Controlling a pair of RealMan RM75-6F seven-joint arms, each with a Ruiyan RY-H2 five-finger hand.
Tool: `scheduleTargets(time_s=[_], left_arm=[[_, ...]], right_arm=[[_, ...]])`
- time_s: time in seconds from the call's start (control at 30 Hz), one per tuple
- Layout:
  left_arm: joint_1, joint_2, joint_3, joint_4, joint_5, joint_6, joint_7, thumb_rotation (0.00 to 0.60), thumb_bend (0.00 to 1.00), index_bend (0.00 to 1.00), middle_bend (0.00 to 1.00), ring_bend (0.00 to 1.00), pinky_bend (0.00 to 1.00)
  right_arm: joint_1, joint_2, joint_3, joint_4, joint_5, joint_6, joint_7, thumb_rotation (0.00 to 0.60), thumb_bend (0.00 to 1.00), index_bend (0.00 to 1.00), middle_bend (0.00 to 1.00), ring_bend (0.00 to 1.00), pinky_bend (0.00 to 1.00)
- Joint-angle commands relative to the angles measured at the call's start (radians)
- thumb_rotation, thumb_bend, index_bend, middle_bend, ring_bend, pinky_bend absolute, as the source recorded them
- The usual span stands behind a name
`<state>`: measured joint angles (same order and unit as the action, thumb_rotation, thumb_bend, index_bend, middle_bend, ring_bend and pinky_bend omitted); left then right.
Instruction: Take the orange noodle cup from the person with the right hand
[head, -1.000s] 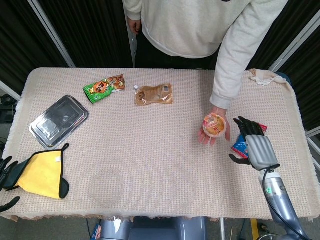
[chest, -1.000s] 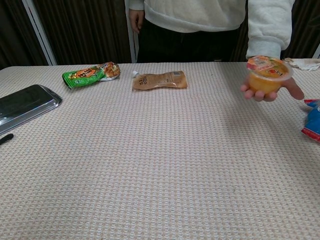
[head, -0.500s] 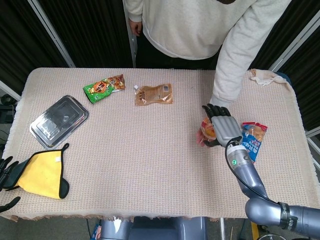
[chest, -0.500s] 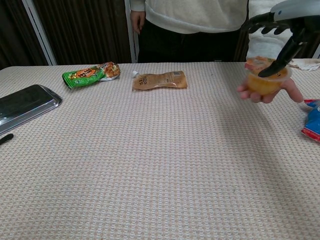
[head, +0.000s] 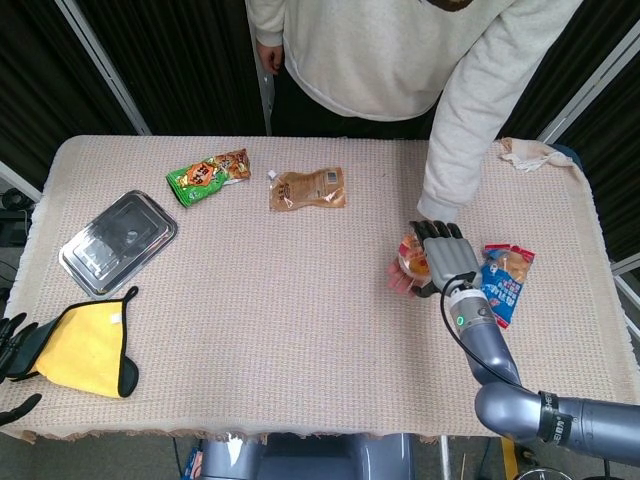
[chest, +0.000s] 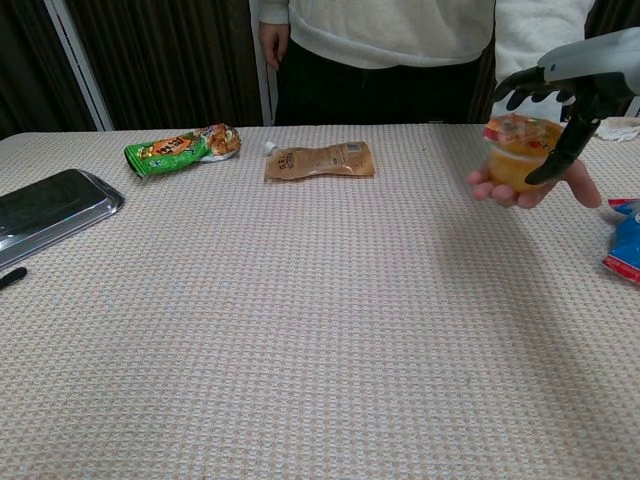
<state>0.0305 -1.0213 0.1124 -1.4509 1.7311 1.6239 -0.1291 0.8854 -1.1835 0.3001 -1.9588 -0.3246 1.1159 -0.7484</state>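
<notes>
The person's hand (chest: 584, 184) holds up the orange noodle cup (chest: 512, 152) from beneath, above the table's right side. My right hand (chest: 566, 84) wraps the cup from above. Its thumb runs down the cup's right side and its fingers (chest: 516, 88) curl over the far rim. In the head view the right hand (head: 446, 258) covers the right half of the cup (head: 411, 256). My left hand (head: 10, 346) rests off the table's near left corner, holding nothing, its fingers apart.
A blue snack packet (head: 505, 280) lies just right of my right hand. A brown pouch (head: 308, 188) and a green snack bag (head: 207, 175) lie at the far middle. A metal tray (head: 118, 240) and a yellow cloth (head: 85, 350) sit at the left.
My right hand swung in from beside the blue packet onto the cup. Its thumb has since slid from the lid down the cup's side. The person's hand and cup shifted slightly left.
</notes>
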Motion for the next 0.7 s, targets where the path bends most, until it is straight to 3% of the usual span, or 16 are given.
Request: scheduleTargets(time_s=[0.03,0.13,0.2,0.27,0.33,0.43,0.7], left_arm=[[0.0,0.0,0.0,0.0,0.0,0.0,0.0,0.6,0.21,0.0,0.0,0.0,0.0],[0.0,0.001,0.0,-0.001,-0.001,-0.001,0.001,0.6,0.21,0.0,0.0,0.0,0.0],[0.0,0.001,0.0,-0.001,-0.001,-0.001,0.0,0.6,0.21,0.0,0.0,0.0,0.0],[0.0,0.001,0.0,-0.001,-0.001,-0.001,-0.001,0.6,0.21,0.0,0.0,0.0,0.0],[0.0,0.001,0.0,-0.001,-0.002,-0.002,-0.002,0.6,0.21,0.0,0.0,0.0,0.0],[-0.001,0.001,0.0,-0.002,-0.001,-0.001,-0.004,0.6,0.21,0.0,0.0,0.0,0.0],[-0.001,0.001,0.0,-0.002,-0.001,-0.001,-0.006,0.6,0.21,0.0,0.0,0.0,0.0]], right_arm=[[0.004,-0.01,-0.008,0.019,0.003,0.002,0.011,0.6,0.12,0.08,0.06,0.0,0.0],[0.008,-0.022,-0.024,0.037,0.001,0.003,0.014,0.6,0.13,0.11,0.08,0.01,0.0],[0.009,-0.031,-0.035,0.049,-0.005,0.007,0.018,0.6,0.15,0.18,0.14,0.07,0.06],[0.008,-0.043,-0.043,0.062,-0.019,0.017,0.026,0.6,0.17,0.3,0.25,0.16,0.16],[0.004,-0.055,-0.05,0.074,-0.046,0.032,0.035,0.6,0.19,0.47,0.4,0.31,0.32],[-0.014,-0.084,-0.048,0.094,-0.127,0.081,0.079,0.6,0.22,0.62,0.54,0.46,0.48],[-0.06,-0.083,-0.04,0.056,-0.286,0.154,0.162,0.6,0.23,0.68,0.59,0.51,0.53]])
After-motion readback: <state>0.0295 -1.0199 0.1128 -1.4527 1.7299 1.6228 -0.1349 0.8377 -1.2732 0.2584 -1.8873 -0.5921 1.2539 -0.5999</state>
